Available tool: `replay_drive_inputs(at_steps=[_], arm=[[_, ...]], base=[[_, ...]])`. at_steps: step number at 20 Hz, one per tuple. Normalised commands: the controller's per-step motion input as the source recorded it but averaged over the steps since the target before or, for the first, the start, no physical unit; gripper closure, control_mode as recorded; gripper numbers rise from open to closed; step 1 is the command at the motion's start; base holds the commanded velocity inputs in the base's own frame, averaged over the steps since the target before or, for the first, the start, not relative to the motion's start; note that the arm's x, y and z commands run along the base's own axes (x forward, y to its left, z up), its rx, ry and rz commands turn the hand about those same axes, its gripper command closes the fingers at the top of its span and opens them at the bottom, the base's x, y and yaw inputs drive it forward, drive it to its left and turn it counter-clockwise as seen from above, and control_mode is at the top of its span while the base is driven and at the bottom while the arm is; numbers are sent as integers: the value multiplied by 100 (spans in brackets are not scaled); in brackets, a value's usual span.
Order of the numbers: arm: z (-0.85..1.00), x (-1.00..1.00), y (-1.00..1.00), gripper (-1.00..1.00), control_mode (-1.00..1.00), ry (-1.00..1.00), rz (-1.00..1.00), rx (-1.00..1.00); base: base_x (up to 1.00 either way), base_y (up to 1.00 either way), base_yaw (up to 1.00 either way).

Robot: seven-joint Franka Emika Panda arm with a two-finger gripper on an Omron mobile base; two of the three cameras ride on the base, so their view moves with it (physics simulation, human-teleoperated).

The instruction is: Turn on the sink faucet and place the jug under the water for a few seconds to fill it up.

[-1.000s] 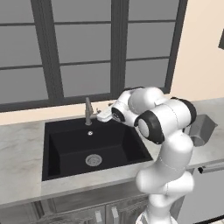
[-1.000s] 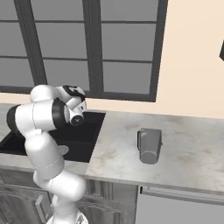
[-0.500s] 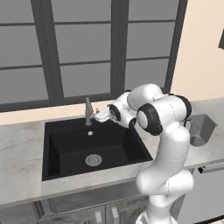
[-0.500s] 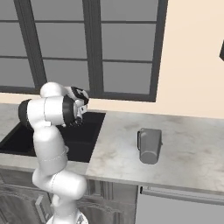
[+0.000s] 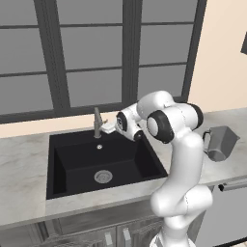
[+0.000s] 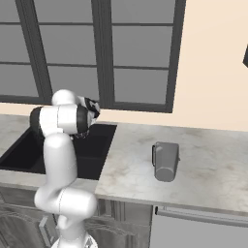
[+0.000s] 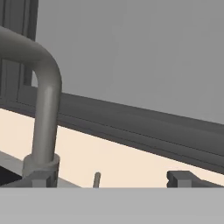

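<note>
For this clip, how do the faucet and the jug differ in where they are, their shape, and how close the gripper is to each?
The faucet stands at the back edge of the sink; the jug sits on the counter to the sink's right. The faucet is a slim post with a bent spout; the jug is a broad open vessel with a side handle. The open gripper is right beside the faucet, far from the jug. Both are grey and upright.

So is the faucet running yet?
Off: no blue stream falls from the sink faucet into the sink. The open gripper is right beside it.
</note>
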Motion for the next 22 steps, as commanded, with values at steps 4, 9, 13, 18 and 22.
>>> replay_drive_inputs(at_steps=[4,9,13,18,22], arm=[[-16,34,2,-100,-100,0,-6,0],[-17,38,1,-100,-100,0,-5,0],[-19,38,11,-100,-100,0,-5,0],[-18,35,23,-100,-100,0,-3,-1],[-19,32,21,-100,-100,0,-3,0]], base=[[0,0,0],[0,0,0],[0,0,0],[0,0,0],[0,0,0]])
